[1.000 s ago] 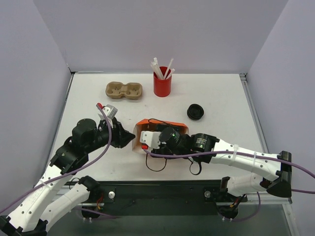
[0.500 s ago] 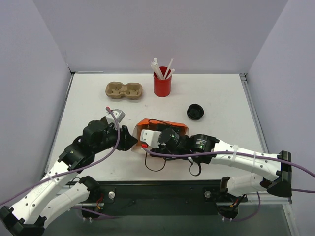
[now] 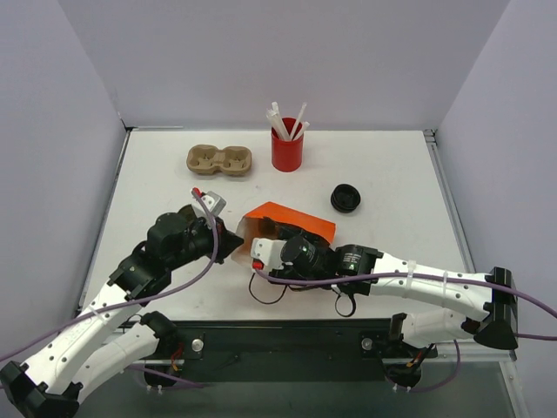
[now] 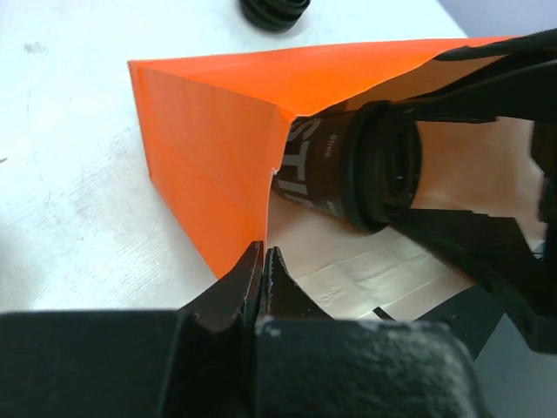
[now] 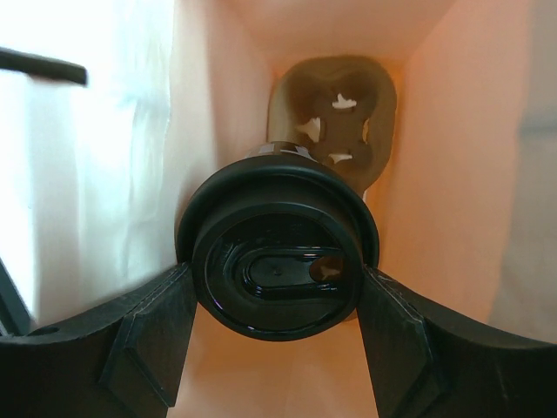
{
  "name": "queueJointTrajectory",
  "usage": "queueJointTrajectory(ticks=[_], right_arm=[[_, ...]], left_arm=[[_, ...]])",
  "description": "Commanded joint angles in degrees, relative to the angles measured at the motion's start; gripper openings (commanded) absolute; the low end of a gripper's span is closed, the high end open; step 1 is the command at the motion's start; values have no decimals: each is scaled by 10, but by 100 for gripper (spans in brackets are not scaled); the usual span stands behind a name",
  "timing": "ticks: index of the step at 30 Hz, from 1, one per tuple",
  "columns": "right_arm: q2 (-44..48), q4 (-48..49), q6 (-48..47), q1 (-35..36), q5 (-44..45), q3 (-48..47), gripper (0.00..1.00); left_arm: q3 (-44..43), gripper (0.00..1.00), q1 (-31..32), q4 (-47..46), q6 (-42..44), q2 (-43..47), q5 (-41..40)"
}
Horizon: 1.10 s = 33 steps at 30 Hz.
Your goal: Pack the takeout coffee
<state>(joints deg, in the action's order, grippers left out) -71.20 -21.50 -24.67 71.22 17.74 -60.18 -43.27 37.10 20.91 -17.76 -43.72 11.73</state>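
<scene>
Pinching the rim of the orange paper bag (image 4: 209, 165) with your closed left gripper (image 4: 262, 261), you hold a small dark lidded coffee cup (image 4: 365, 165) inside it in your right gripper (image 5: 278, 300), toward the front edge of the white table (image 3: 400, 174).

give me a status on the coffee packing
Left tool shut on lip of orange paper bag. Right tool holds dark lidded cup inside bag mouth. Tan cardboard carrier deep in bag, ahead of cup.
</scene>
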Motion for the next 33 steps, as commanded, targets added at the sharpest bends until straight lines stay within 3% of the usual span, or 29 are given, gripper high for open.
queueJointTrajectory(ticks=[1, 13, 33], right_arm=[[25, 33, -54, -17, 23, 30, 38], [-10, 115, -140, -105, -31, 31, 38], [-108, 206, -160, -117, -39, 11, 38]], left_arm=[[34, 0, 4, -94, 8, 54, 30], [88, 0, 6, -104, 0, 90, 38], [107, 0, 5, -94, 12, 114, 30]])
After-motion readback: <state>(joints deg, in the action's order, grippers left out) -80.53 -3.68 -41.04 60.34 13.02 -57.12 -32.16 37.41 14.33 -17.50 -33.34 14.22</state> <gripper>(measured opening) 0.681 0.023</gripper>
